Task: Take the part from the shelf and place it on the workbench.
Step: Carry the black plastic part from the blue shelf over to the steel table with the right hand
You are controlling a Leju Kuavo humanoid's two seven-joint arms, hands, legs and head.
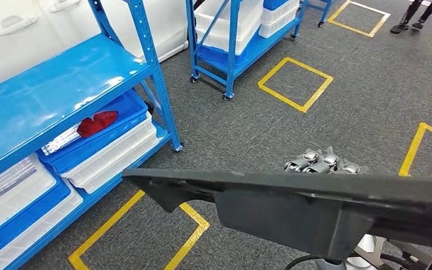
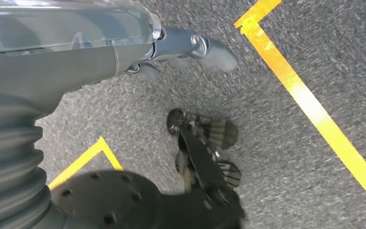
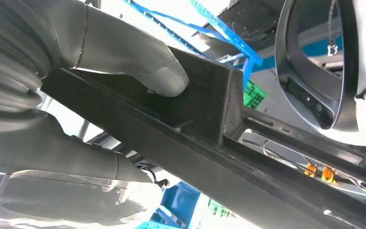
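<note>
A long black plastic part (image 1: 292, 205) stretches across the lower head view, level and well above the floor. My right hand (image 1: 322, 162) grips it at its far edge, silver fingers behind it. In the right wrist view the grey thumb (image 3: 138, 67) presses on the part's boxy block (image 3: 209, 109), while the other fingers wrap under the long bar. My left hand (image 2: 186, 47) hangs over the grey carpet with its fingers stretched out and nothing in it.
A blue shelf (image 1: 62, 84) stands at the left with blue and white bins; one blue bin (image 1: 98, 135) holds a red piece (image 1: 97, 122). A second blue rack (image 1: 236, 39) stands behind. Yellow tape squares (image 1: 295, 84) mark the carpet. A person's feet (image 1: 408, 25) are far right.
</note>
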